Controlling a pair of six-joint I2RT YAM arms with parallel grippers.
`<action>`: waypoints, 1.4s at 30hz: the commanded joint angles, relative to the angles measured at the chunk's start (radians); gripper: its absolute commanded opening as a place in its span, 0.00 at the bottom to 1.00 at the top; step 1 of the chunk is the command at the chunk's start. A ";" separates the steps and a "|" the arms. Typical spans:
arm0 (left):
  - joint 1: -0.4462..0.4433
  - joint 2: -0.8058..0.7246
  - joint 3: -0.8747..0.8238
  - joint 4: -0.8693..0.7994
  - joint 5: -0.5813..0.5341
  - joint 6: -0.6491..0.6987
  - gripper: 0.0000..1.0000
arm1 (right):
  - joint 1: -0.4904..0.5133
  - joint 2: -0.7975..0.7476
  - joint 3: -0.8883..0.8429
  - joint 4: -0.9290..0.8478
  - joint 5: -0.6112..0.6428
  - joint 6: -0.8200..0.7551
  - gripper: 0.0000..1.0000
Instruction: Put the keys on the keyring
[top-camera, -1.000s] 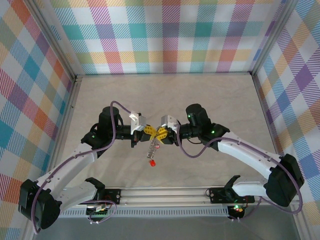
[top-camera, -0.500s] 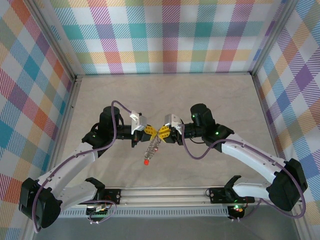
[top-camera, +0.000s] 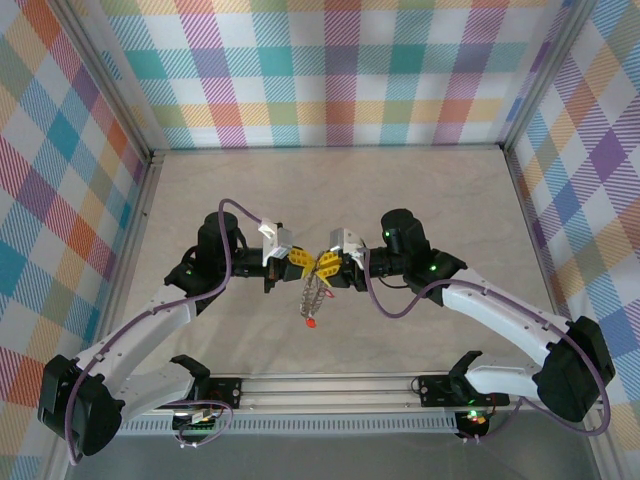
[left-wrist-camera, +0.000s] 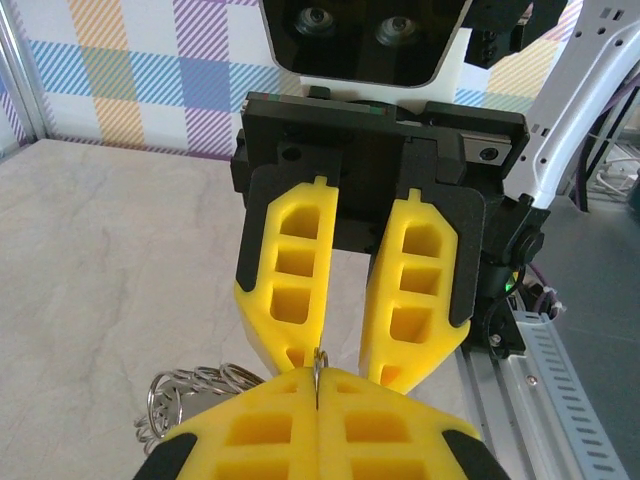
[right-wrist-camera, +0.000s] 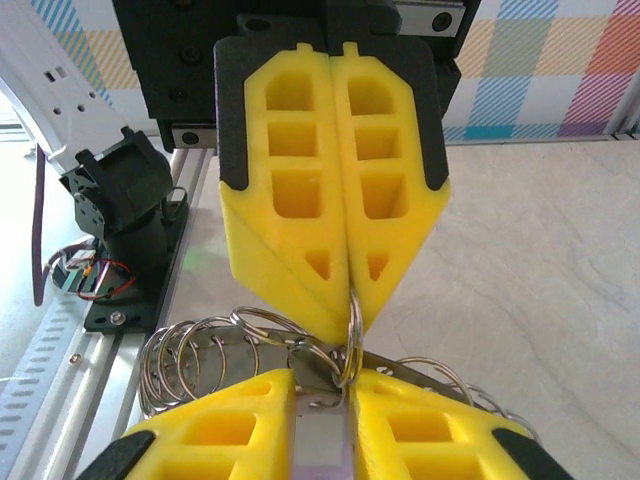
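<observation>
The red key (top-camera: 309, 323) has swung right; left gripper (left-wrist-camera: 317, 378) pinches keyring (right-wrist-camera: 190, 350), right gripper (right-wrist-camera: 324, 385) seemingly grips lilac key (right-wrist-camera: 322, 450).

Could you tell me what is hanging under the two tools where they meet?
The keyring dangles there from the shut left tool, a red key lowest. The right tool grips a lilac key; the tools cover the keyring's top.

We see a robotics lab cell. Plaid walls (top-camera: 340, 70) on aluminium framing (top-camera: 103, 75) enclose the pale tabletop (top-camera: 330, 185); a mounting rail (top-camera: 330, 388) runs along the frame's bottom.
</observation>
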 joint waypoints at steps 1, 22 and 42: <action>-0.008 -0.011 -0.004 0.085 0.019 -0.022 0.00 | 0.000 0.009 0.004 0.047 -0.064 0.018 0.21; -0.020 0.013 0.038 -0.079 -0.039 0.039 0.10 | -0.001 0.025 0.055 -0.087 -0.038 -0.055 0.00; -0.026 0.182 0.268 -0.481 0.093 0.293 0.17 | 0.001 0.096 0.295 -0.528 -0.019 -0.276 0.00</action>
